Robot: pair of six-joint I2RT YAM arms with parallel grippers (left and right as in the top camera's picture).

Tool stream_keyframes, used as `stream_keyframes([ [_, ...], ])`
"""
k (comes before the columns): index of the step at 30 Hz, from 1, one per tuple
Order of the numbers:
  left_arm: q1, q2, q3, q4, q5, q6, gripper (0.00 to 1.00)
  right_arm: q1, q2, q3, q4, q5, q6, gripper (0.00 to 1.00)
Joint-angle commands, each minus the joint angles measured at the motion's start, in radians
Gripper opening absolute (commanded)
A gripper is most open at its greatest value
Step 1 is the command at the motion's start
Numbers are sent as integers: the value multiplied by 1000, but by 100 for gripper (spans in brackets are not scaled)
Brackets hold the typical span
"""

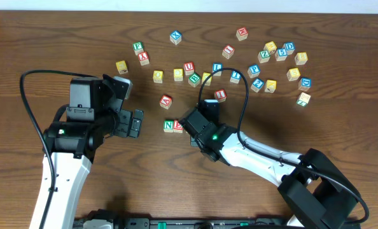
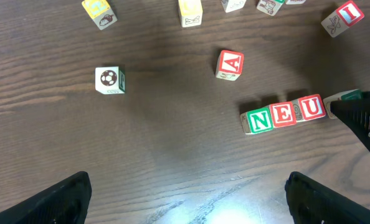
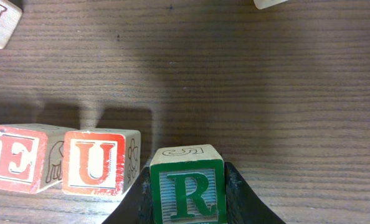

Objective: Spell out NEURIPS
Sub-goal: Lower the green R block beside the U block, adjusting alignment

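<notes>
right gripper (image 3: 189, 199) clamps R cube (image 3: 188, 186) just beside U cube (image 3: 96, 163) | left gripper (image 2: 197, 202) wide, idle | risk: R cube knocks U cube on set-down (spacing is tight)

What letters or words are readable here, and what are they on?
"N", green: first row cube
"E", red: second row cube
"U", red: third row cube
"R", green: held cube
"A", red: lone cube
"I", red: edge cube
Remaining scattered cubes: too small to read.
</notes>
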Motion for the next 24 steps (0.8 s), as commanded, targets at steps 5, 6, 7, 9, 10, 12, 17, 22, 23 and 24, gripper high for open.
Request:
stream_keyframes([
  [5, 4, -1, 27, -3, -10, 6, 98, 8, 4, -8, 10, 3, 16, 1],
  [6, 4, -1, 27, -3, -10, 6, 98, 8, 7, -7, 16, 0, 16, 1],
  [7, 4, -1, 27, -3, -10, 6, 98, 8, 8, -7, 18, -3, 15, 1],
  [9, 4, -1, 28, -3, -10, 6, 98, 8, 10, -7, 25, -3, 15, 1],
  [10, 4, -1, 27, -3, -10, 6, 98, 8, 10, -7, 26, -3, 16, 1],
  [12, 4, -1, 27, -3, -10, 6, 98, 8, 10, -7, 29, -4, 16, 1],
  [17, 4, -1, 28, -3, -10, 6, 98, 8, 10, -7, 39, -13, 15, 1],
  [22, 4, -1, 28, -3, -10, 6, 98, 8, 10, -7, 45, -22, 16, 1],
  [23, 4, -1, 28, -3, -10, 6, 98, 8, 10, -7, 45, -22, 16, 1],
  [24, 4, -1, 27, -3, -10, 6, 98, 8, 10, -7, 47, -26, 16, 1],
])
